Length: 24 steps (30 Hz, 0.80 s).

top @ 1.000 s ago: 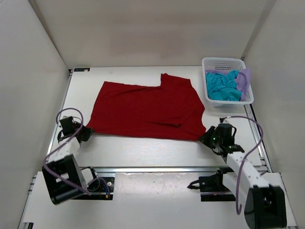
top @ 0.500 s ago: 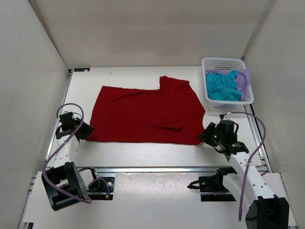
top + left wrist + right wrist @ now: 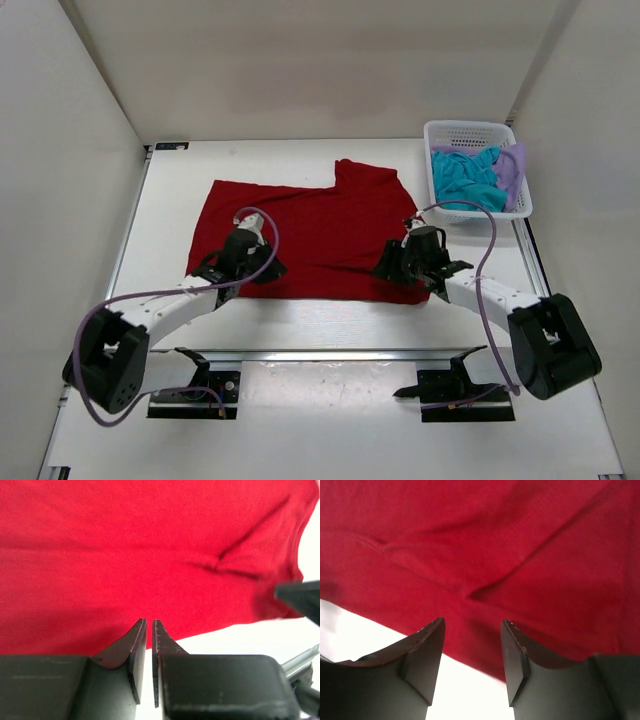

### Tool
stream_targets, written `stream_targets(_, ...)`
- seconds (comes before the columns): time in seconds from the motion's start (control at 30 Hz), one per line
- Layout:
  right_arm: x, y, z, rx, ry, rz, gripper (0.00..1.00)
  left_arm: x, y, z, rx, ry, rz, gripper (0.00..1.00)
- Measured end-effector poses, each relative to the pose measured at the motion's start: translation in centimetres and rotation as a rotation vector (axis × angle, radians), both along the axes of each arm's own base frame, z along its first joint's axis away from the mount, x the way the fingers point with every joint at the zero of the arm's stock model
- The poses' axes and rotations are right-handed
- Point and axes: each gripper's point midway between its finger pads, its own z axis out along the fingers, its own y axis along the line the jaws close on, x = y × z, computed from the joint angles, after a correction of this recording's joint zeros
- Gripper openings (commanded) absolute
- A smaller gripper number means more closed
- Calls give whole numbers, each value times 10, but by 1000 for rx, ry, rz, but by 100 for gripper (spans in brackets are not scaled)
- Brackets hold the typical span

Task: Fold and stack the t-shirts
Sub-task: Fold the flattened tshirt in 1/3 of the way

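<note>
The red cloth t-shirt (image 3: 310, 235) lies left of and before the white plastic mesh basket (image 3: 470, 126), which holds the teal-blue cloth t-shirt (image 3: 465, 180) and lavender cloth t-shirt (image 3: 512, 165).

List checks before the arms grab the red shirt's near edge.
1. Red shirt spread out: ok, one crease toward its right side.
2. Left tool open enough to grab: not ok, jaws nearly closed with a thin gap, nothing between them.
3. Right tool open: ok, jaws wide and empty.
4. Both tools over the near hem: ok.
5. Tools touching the cloth: cannot tell.
6. Other shirts out of the way: ok, teal shirt and purple shirt sit in the basket.
</note>
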Motion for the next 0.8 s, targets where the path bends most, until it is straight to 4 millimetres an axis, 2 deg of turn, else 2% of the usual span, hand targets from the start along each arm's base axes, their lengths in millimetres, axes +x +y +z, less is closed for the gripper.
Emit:
stream_targets(0.07,6,4,-3,5,0,5,47,-6,-16,-12,0,20,-49,20)
stream_targets(0.13,11,9,-5,13,-2,13,45,-12,-22,-23,4,37,-71,20)
stream_targets(0.17,13,12,-6,18,-3,17,44,-14,-23,-27,6,42,-75,20)
stream_targets(0.27,15,20,-10,33,4,25,31,-18,-23,-34,2,43,-79,20)
stream_targets(0.37,18,26,-14,43,15,23,30,-20,-23,-39,-3,40,-81,20)
stream_targets(0.53,25,31,-16,49,14,9,6,-24,-21,-45,-17,43,-83,20)
stream_targets(0.57,29,33,-14,52,11,5,2,-25,-20,-47,-16,47,-82,20)
stream_targets(0.63,41,38,-9,59,3,1,0,-28,-19,-50,-16,52,-84,20)
stream_targets(0.77,74,52,8,94,-26,4,0,-27,-19,-49,-31,51,-83,19)
stream_targets(0.8,84,56,12,104,-33,4,4,-27,-20,-48,-34,49,-84,19)
